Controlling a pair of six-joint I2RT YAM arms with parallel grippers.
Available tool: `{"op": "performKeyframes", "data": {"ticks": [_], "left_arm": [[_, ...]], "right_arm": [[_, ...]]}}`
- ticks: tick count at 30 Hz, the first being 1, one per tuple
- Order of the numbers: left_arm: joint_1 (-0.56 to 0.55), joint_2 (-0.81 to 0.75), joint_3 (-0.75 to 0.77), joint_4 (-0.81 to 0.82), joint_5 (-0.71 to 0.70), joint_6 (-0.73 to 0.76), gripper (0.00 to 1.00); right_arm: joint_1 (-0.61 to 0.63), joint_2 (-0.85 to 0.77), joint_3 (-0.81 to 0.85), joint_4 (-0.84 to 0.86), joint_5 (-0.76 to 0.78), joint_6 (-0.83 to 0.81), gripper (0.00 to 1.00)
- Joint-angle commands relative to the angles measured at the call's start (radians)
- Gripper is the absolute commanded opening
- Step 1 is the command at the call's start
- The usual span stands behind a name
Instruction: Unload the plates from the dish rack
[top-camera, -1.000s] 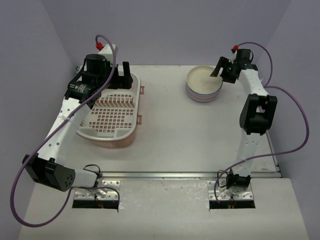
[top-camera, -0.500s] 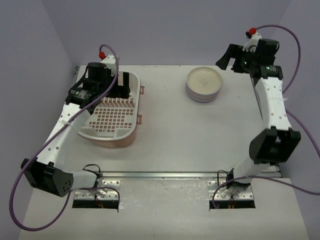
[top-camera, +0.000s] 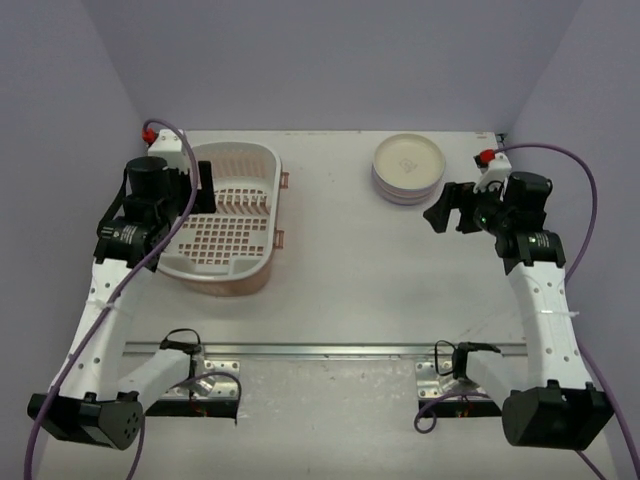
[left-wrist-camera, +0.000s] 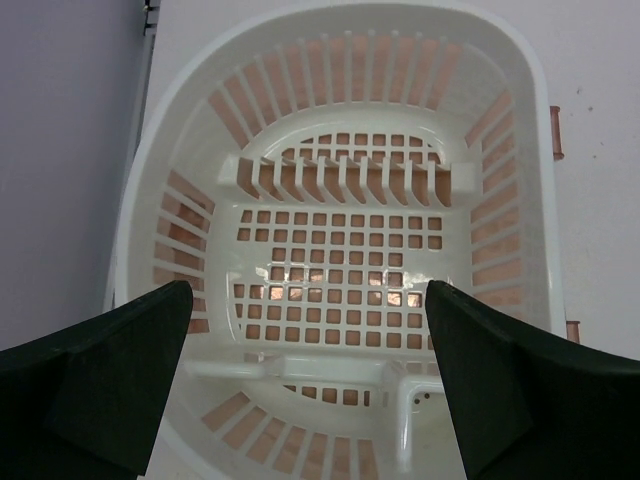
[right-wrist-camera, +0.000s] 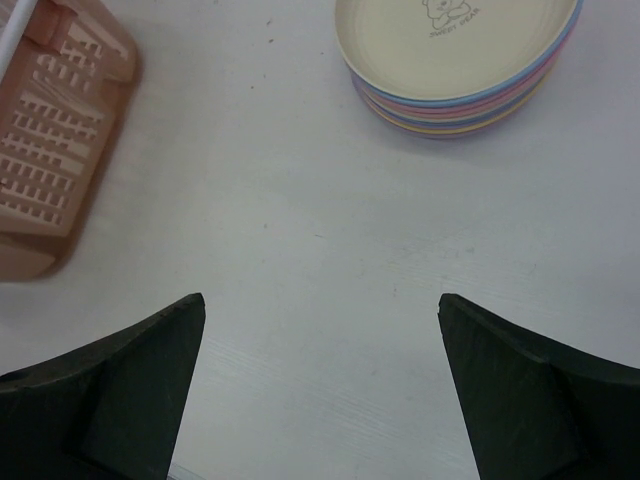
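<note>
The dish rack (top-camera: 225, 250) stands at the left of the table, pink outside and white inside. It holds no plates; its grid floor and divider ribs (left-wrist-camera: 345, 180) are bare in the left wrist view. The plates (top-camera: 408, 168) sit in one stack at the back right, a cream one on top, with blue, pink and yellow rims below it (right-wrist-camera: 470, 95). My left gripper (top-camera: 200, 188) is open and empty above the rack's left side. My right gripper (top-camera: 448, 208) is open and empty above bare table, just right of the stack.
The rack's pink side handles (top-camera: 283, 210) stick out to the right. A metal rail (top-camera: 330, 350) runs across the near table in front of the arm bases. Purple cables (top-camera: 560, 155) loop off both arms. Walls close in the back and both sides.
</note>
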Motion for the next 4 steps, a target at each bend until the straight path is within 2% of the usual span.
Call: {"op": "performKeyframes", "data": {"ticks": [1,4], "left_arm": [[0.03,-0.061,-0.029,0.047,0.01,0.027,1.0],[0.032,-0.107,-0.041,0.06,0.034,0.043,1.0]], "right_arm": [[0.005,-0.056,-0.01,0.061,0.026,-0.019,0.99],[0.007,-0.081,-0.013,0.066,0.035,-0.021,0.99]]}}
